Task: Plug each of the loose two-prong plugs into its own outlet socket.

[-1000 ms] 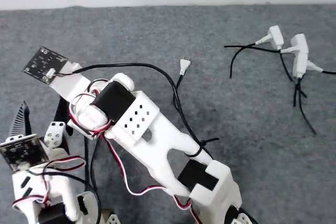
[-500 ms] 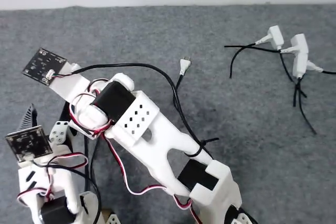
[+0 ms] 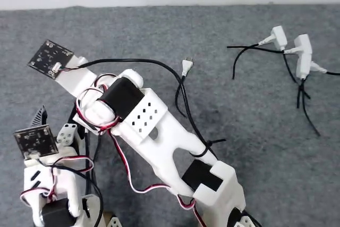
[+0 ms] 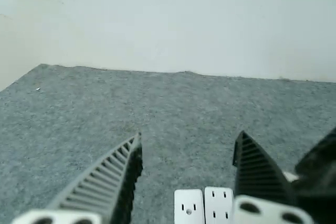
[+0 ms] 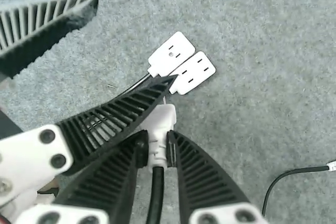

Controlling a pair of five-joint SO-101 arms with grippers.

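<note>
White plug (image 5: 163, 115) clamped tight in your right gripper (image 5: 155, 142), high above the sockets (image 5: 181, 61) | left gripper (image 4: 189, 137) wide open, empty, is coming in towards it | you're still up high, nothing seated yet | farther off, second plug (image 3: 187, 66) lies loose.

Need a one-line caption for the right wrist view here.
Right gripper, jaws shut on a white plug, held well above two white outlet sockets on the grey table; left gripper open alongside.
</note>
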